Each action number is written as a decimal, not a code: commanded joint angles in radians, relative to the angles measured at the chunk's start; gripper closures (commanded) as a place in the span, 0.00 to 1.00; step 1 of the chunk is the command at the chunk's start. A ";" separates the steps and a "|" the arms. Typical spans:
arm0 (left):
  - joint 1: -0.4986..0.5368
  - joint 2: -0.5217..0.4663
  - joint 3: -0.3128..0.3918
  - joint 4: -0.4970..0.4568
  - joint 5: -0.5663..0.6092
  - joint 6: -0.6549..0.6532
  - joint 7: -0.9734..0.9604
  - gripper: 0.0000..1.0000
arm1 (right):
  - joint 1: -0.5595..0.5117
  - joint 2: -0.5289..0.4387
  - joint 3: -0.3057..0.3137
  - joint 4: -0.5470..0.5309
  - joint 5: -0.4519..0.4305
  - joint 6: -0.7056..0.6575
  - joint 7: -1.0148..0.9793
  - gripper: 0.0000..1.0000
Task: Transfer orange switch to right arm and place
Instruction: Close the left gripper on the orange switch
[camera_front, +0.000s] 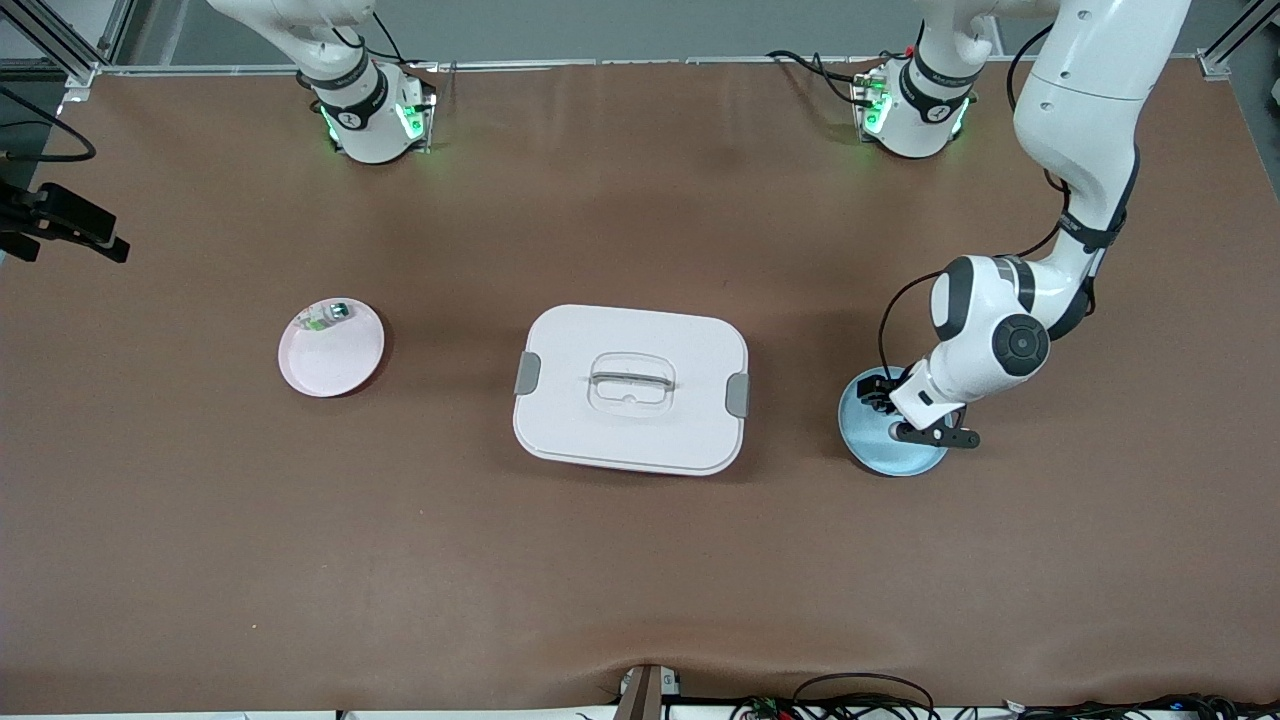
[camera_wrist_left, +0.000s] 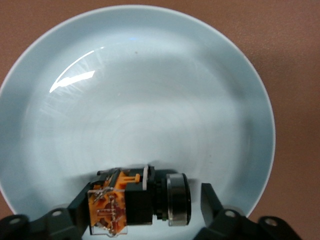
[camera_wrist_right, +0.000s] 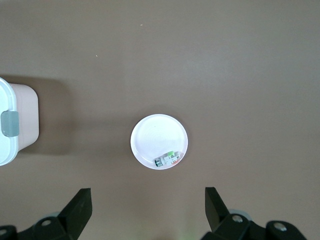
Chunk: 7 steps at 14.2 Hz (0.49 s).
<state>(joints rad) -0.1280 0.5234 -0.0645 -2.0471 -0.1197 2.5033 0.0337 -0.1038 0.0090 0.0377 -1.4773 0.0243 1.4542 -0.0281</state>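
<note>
The left gripper (camera_front: 878, 392) was seen lowered into the pale blue plate (camera_front: 900, 455), which stood toward the left arm's end of the table (camera_front: 640, 580), about mid-height in the front view. In the left wrist view the orange switch (camera_wrist_left: 135, 200) was shown lying on its side on the plate's floor, near the rim, with its orange block toward one finger and its round ringed end toward the other. The pincer was found almost fully open around the switch. One finger (camera_wrist_left: 80, 202) appeared to be touching the orange block, while a narrow gap was left between the other finger (camera_wrist_left: 209, 197) and the round end. The switch was therefore bracketed but not clamped, and it rested on the plate.

The right gripper (camera_wrist_right: 147, 210) was held high over the right arm's end of the table and was seen at the left edge of the front view. Its fingers were spread wide with nothing between them. Below it, the pinkish-white plate (camera_wrist_right: 155, 135) was seen with a small green-and-clear part (camera_wrist_right: 167, 160) lying just inside its rim. A white lidded box (camera_front: 630, 330) with grey clasps stood at the centre of the front view, between the two plates and well apart from each.
</note>
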 joint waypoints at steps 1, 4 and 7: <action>-0.004 -0.003 0.003 -0.007 -0.009 0.014 0.020 0.42 | -0.001 -0.015 0.001 -0.009 -0.007 -0.002 0.002 0.00; 0.001 -0.006 0.003 -0.007 -0.009 0.014 0.018 0.70 | -0.001 -0.014 0.001 -0.009 -0.006 -0.002 0.002 0.00; 0.004 -0.019 0.003 -0.005 -0.009 0.005 0.011 0.72 | -0.007 -0.011 -0.004 0.002 -0.004 0.003 0.000 0.00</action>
<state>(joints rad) -0.1273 0.5209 -0.0635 -2.0455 -0.1197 2.5038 0.0339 -0.1040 0.0090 0.0362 -1.4772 0.0243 1.4548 -0.0281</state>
